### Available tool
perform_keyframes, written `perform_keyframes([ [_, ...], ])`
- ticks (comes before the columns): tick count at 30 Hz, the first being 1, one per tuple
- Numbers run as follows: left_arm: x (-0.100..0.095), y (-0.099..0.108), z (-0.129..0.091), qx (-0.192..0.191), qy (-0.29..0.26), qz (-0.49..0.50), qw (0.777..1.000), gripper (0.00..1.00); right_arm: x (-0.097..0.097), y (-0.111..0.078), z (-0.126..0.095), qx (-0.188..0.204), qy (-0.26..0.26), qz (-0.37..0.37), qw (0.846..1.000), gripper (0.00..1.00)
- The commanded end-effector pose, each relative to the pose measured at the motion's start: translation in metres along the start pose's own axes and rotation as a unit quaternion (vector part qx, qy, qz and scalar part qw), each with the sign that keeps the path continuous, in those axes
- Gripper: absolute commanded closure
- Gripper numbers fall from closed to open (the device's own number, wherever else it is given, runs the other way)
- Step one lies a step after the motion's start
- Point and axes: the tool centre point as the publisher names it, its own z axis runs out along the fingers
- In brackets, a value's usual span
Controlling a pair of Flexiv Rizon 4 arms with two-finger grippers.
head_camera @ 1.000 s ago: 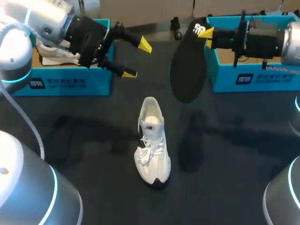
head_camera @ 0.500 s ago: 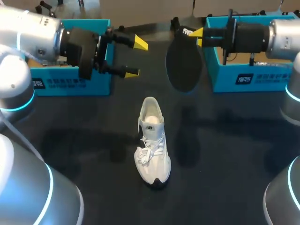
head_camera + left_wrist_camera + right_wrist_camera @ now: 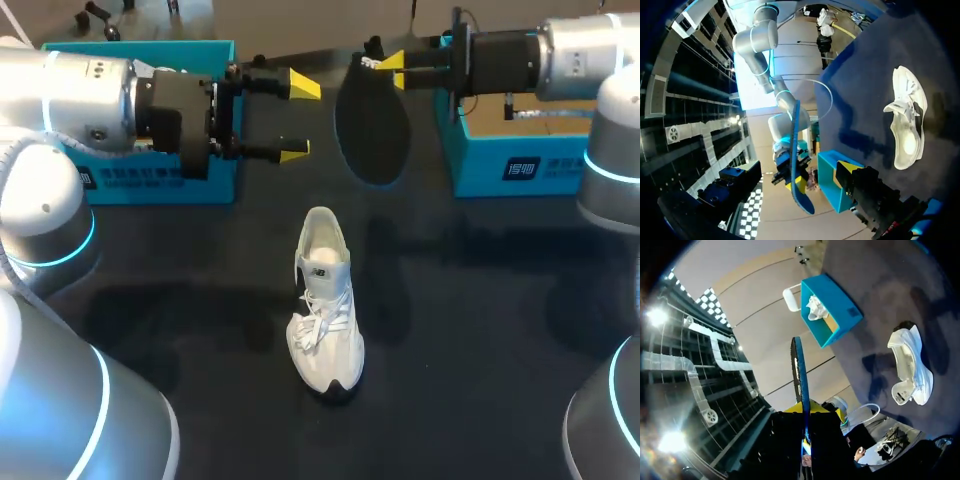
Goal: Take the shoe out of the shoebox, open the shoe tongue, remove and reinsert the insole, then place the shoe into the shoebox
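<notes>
A flat, dark oval insole [image 3: 372, 125] is pinched at its upper end by the yellow-tipped fingers of the right gripper [image 3: 395, 65], hanging above the table, the arm held level. The left gripper [image 3: 298, 118] is spread wide and empty beside it. A white laced shoe [image 3: 325, 300] is seen upright on the black table [image 3: 150, 330], apart from both.

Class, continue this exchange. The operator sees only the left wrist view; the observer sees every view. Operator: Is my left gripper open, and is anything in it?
Observer: In the head view the left gripper is open and empty, with its fingers wide apart.
Operator: What is in the shoebox on the left side?
Observer: The right wrist view shows a white item lying inside the left shoebox.
</notes>
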Motion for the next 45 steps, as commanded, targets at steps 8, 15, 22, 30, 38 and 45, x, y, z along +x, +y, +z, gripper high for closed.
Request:
perform_keyframes([
  [8,-0.004,0.005,0.018,-0.004,-0.011,0.011,1.000,0.00,0.005,0.008,0.028,0.021,-0.001,-0.005,1.000,1.00],
  [15,-0.005,0.012,0.027,-0.016,-0.018,0.017,1.000,0.14,0.008,0.002,0.041,0.024,0.002,-0.011,1.000,1.00],
  [22,-0.005,0.022,0.031,-0.024,-0.023,0.016,0.999,0.48,0.009,0.000,0.045,0.026,0.004,-0.011,1.000,1.00],
  [30,-0.001,0.029,0.030,-0.031,-0.019,0.014,0.999,0.66,0.006,-0.001,0.049,0.026,0.011,-0.010,1.000,1.00],
  [38,0.000,0.032,0.030,-0.032,-0.016,0.014,0.999,1.00,0.005,0.003,0.054,0.030,0.015,-0.011,0.999,1.00],
  [45,0.004,0.028,0.029,-0.022,-0.011,0.010,1.000,1.00,0.002,0.001,0.054,0.024,0.020,-0.014,0.999,1.00],
])
